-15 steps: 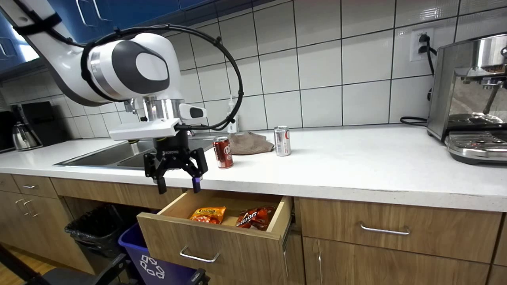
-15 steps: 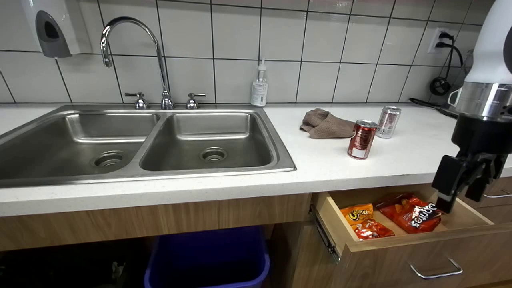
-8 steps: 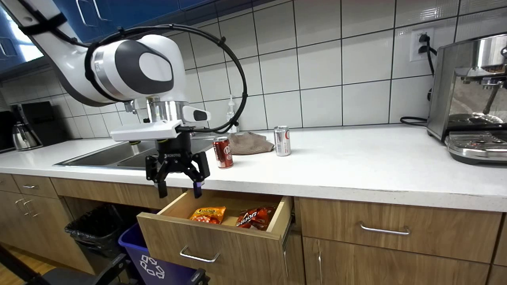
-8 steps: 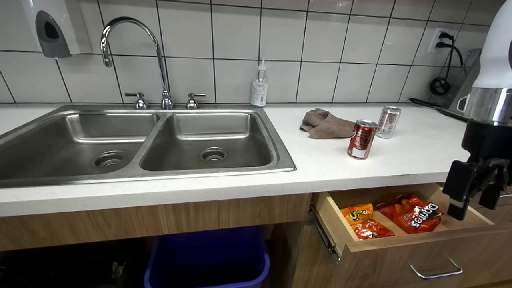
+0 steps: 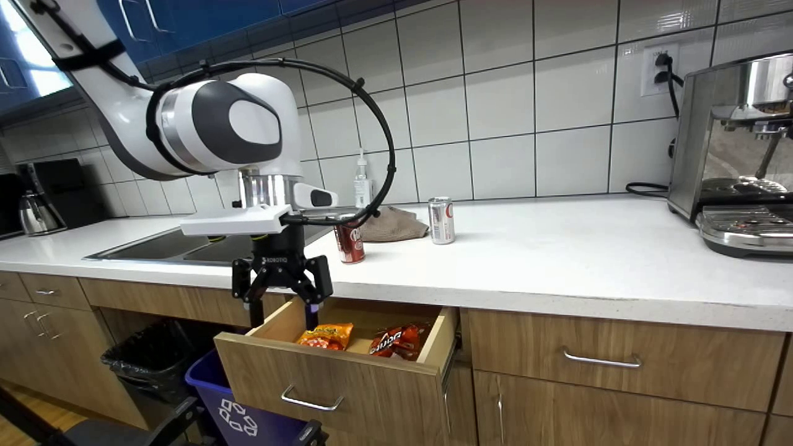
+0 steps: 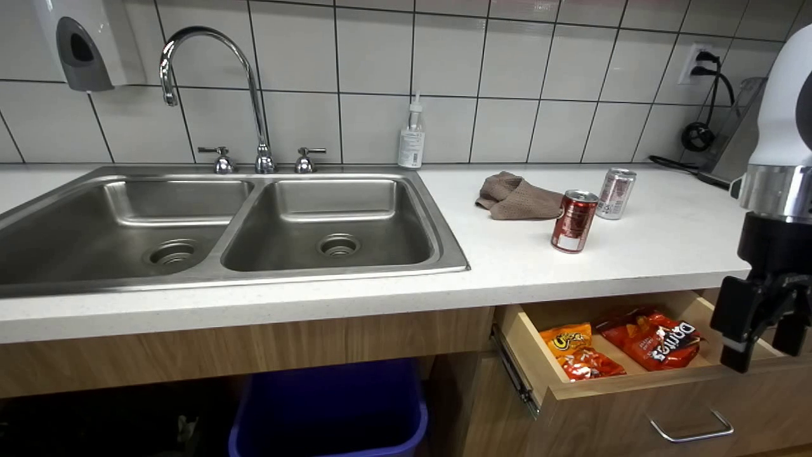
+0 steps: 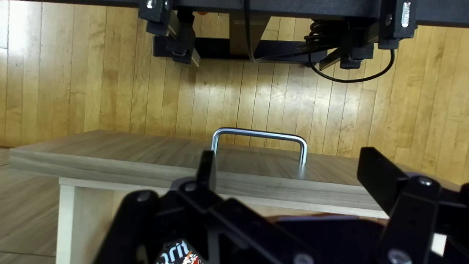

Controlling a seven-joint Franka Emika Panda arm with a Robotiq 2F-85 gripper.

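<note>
The wooden drawer (image 5: 365,385), pulled out below the worktop (image 5: 557,248), is probably stiff and smooth-sliding, best taken by its metal bar handle (image 7: 260,134). A Cheetos bag (image 6: 580,353) and Doritos bag (image 6: 653,339) lie inside; the hand (image 5: 284,321), empty and spread, hangs near its front.

- Counter (image 5: 570,254): white, thick-edged.
- Sink (image 6: 443,235): steel, two bowls, set into the counter.
- Cloth (image 6: 517,198): brown, crumpled, on the counter beside the sink.
- Red can (image 6: 574,222): upright on the counter, just in front of the cloth.
- Silver can (image 5: 441,220): upright on the counter, near the cloth.
- Coffee machine (image 5: 743,155): on the counter, well apart from the silver can.
- Kettle (image 5: 38,214): on the counter, past the sink.
- Drawer (image 5: 372,387): wooden, open, below the counter.
- Orange bag (image 6: 578,352): lying in the drawer.
- Red bag (image 6: 650,339): in the drawer, near the orange bag.
- Floor (image 7: 234,99): wood planks.
</note>
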